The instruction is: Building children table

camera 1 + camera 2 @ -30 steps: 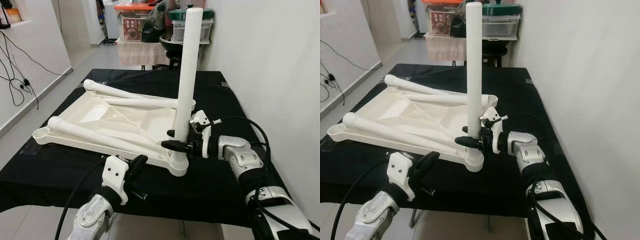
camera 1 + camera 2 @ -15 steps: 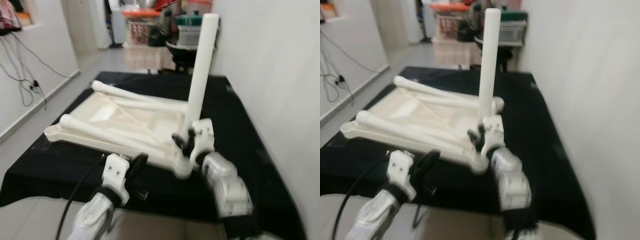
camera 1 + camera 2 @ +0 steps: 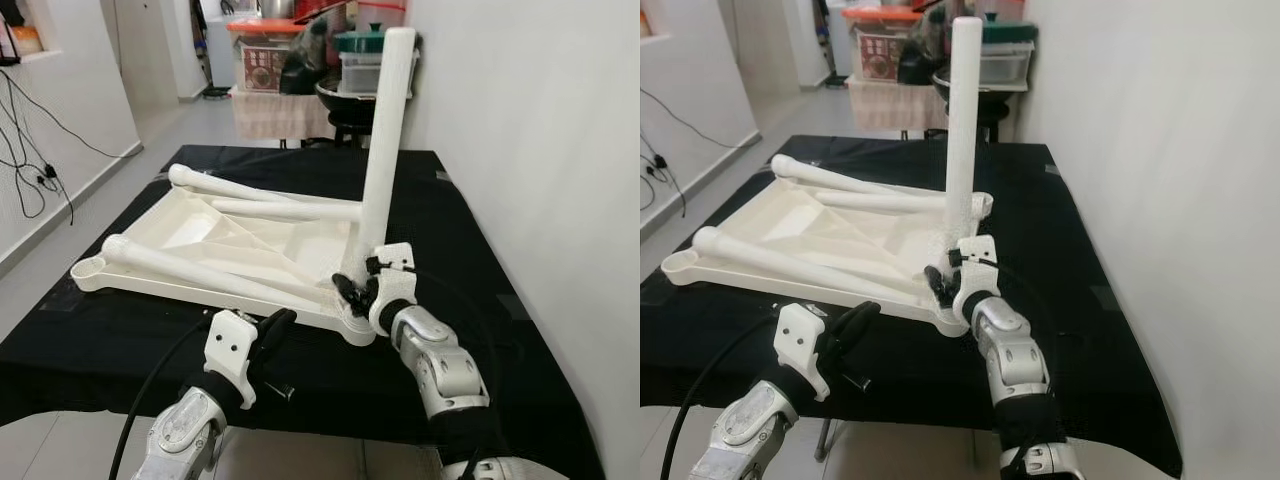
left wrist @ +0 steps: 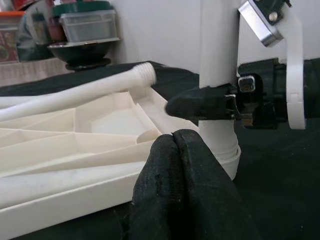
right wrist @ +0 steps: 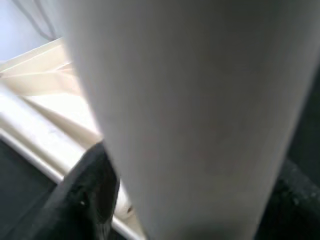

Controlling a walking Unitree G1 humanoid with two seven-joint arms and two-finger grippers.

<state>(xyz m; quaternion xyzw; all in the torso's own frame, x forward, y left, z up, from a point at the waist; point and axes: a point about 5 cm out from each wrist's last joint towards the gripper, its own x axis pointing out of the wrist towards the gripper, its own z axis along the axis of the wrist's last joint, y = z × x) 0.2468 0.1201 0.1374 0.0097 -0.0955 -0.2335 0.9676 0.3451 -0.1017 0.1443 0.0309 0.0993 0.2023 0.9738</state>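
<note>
The white plastic tabletop lies upside down on the black cloth, ribbed underside up, and everything sits around it. At its near right corner one white table leg stands upright in the corner socket. The right gripper is clamped low on that standing leg, just above the socket, its black fingers closed against the tube (the right wrist camera is so close that the leg is a pale blur). Three more legs lie flat on the tabletop: a near loose leg running along the front edge, and two far loose legs across the back, one with its threaded end pointing toward the upright one. The left gripper hovers off the tabletop's front edge, near the socket corner, its two black fingers pressed together with nothing between them. Beyond the tabletop's far side, past the end of the cloth, stand storage boxes and a dark bowl.
</note>
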